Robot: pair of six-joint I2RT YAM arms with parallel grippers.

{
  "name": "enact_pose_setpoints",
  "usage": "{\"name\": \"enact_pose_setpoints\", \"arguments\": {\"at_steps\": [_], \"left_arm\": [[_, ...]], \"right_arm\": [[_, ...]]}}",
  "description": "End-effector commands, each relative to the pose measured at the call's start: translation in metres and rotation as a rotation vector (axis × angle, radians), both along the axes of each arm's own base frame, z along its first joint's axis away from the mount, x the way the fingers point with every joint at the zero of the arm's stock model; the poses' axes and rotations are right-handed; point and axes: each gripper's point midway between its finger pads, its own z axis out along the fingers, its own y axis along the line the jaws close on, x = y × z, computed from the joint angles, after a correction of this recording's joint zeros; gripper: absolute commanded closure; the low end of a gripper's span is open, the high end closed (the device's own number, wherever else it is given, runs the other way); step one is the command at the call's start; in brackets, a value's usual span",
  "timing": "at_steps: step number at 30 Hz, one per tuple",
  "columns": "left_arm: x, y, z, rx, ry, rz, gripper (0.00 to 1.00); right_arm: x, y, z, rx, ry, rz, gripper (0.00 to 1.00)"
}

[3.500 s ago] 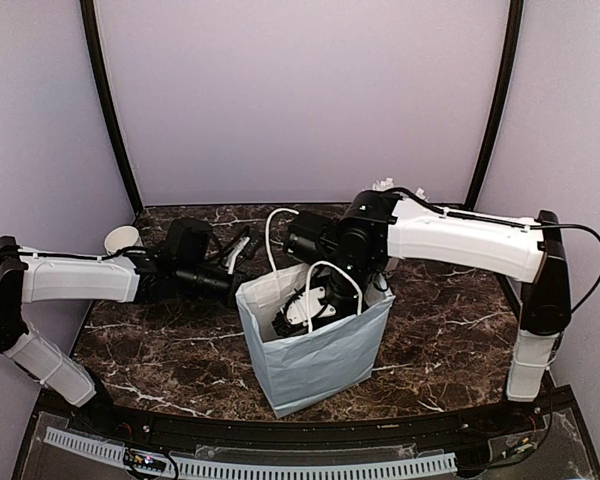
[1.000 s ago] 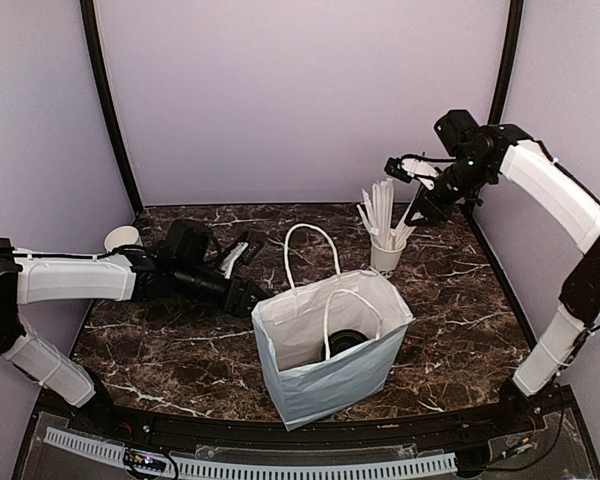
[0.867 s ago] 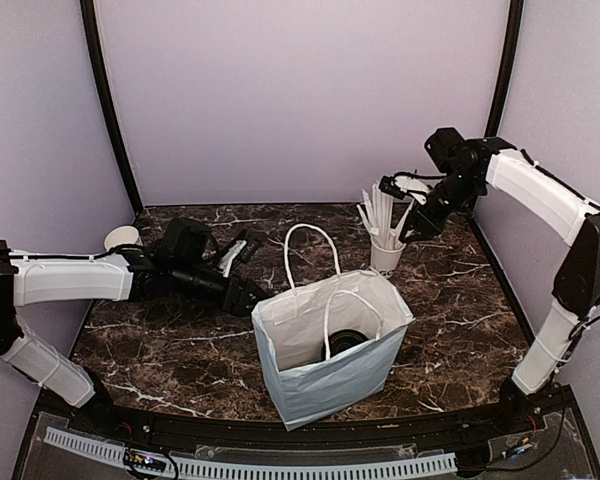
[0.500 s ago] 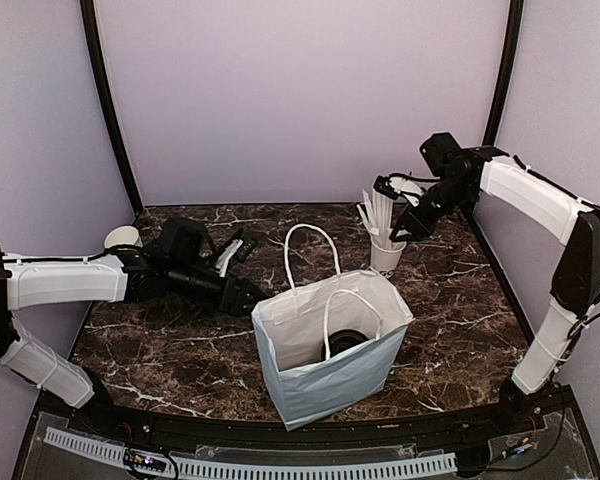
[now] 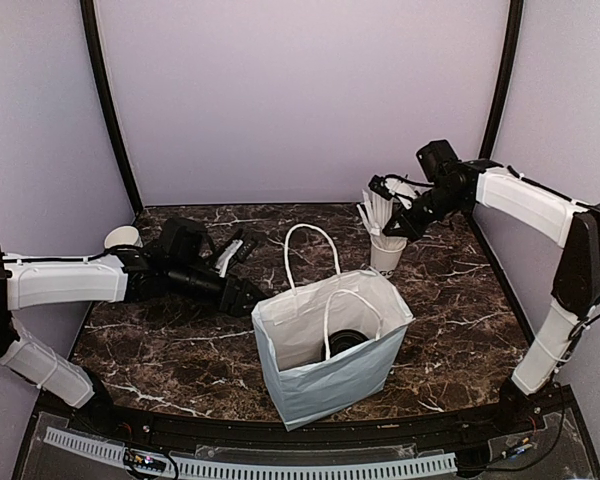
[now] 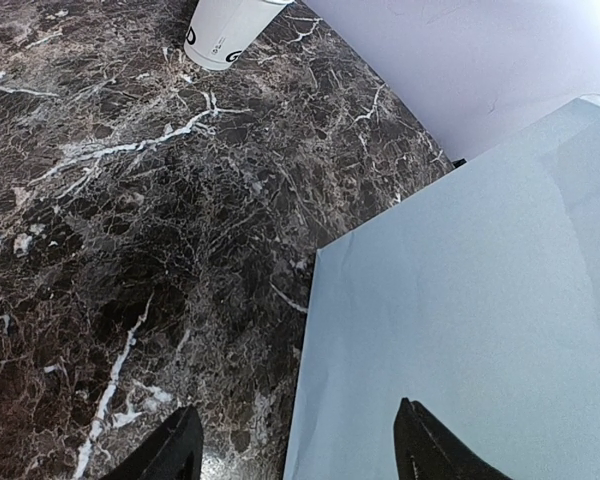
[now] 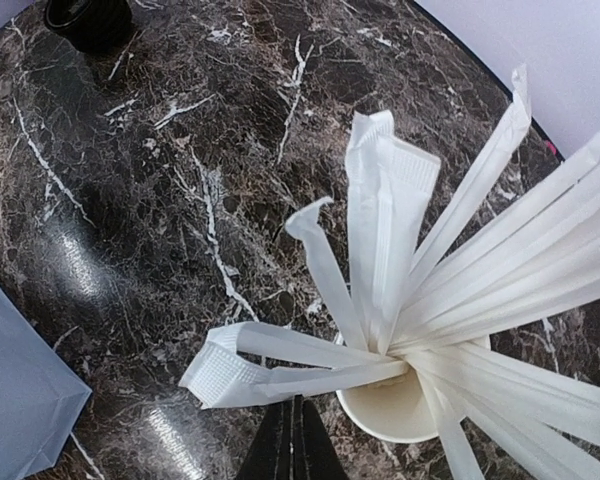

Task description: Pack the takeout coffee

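Observation:
The takeout coffee sits inside the pale paper bag; only its black lid shows through the bag's mouth. My left gripper lies low at the bag's left side. In the left wrist view this gripper is open, with the bag's corner edge between its jaws. My right gripper hangs over the white cup of white sticks. It is shut, and its tips touch the lower edge of a bent stick wrapper; I cannot tell whether the wrapper is pinched.
A stack of lidless white cups stands at the back left by the wall. The bag's white handles stick up. The sticks fan out wide from their cup. A dark marble tabletop lies under everything.
The right arm rose a little and moved from over the bag to the cup of sticks, and its gripper closed. The left arm barely moved and stayed open.

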Motion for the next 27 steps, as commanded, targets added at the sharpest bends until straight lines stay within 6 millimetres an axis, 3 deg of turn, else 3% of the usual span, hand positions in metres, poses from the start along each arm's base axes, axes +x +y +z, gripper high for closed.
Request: {"name": "enact_pose_setpoints", "arguments": {"at_steps": [1, 9, 10, 11, 12, 19, 22, 27], "left_arm": [[-0.001, 0.002, -0.001, -0.003, 0.009, 0.001, 0.32], [-0.002, 0.002, -0.001, -0.003, 0.011, 0.001, 0.32], [-0.002, 0.002, -0.002, -0.002, 0.013, 0.001, 0.33], [-0.002, 0.002, -0.002, -0.001, 0.015, 0.000, 0.32], [-0.002, 0.002, -0.003, -0.001, 0.016, -0.001, 0.32], [-0.003, 0.002, -0.005, 0.001, 0.021, -0.005, 0.32], [-0.003, 0.003, -0.006, 0.003, 0.024, -0.004, 0.32], [-0.003, 0.003, -0.007, 0.004, 0.026, -0.002, 0.32]], "right_arm": [[0.006, 0.014, 0.027, 0.094, -0.081, -0.006, 1.00], [0.004, 0.008, 0.066, 0.122, -0.190, -0.044, 1.00], [0.001, 0.008, 0.066, 0.115, -0.190, -0.035, 0.93], [-0.002, 0.007, 0.065, 0.101, -0.183, -0.024, 0.74], [-0.006, 0.008, 0.062, 0.086, -0.174, -0.007, 0.66], [-0.031, 0.016, 0.043, 0.046, -0.126, 0.114, 0.44], [-0.028, 0.019, 0.031, 0.008, -0.132, 0.104, 0.42], [-0.006, 0.019, 0.020, -0.028, -0.139, 0.026, 0.47]]}}
